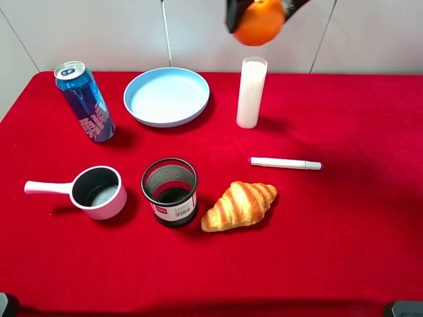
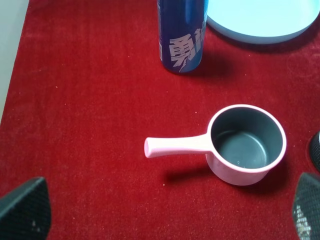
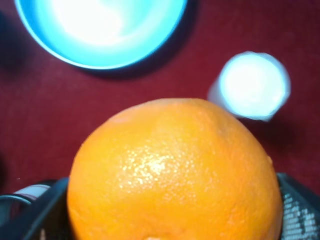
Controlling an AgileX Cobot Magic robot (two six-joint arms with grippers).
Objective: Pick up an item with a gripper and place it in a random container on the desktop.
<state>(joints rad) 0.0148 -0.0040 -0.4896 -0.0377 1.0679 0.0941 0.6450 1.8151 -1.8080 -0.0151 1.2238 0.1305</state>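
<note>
Orange fruit (image 1: 259, 25) aloft, pinched in right gripper (image 1: 263, 13); left gripper (image 2: 165, 207) spread, idle. Carry step; next: shift over blue plate (image 1: 166, 96), lower, release.

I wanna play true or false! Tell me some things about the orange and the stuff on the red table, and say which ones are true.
1. The right gripper holds the orange up in the air. True.
2. The croissant sits on the blue plate. False: the croissant lies on the red cloth beside the black mesh cup, and the blue plate has nothing on it.
3. The pink pot is empty. True.
4. The blue can is lying on its side. False: the blue can stands upright.
</note>
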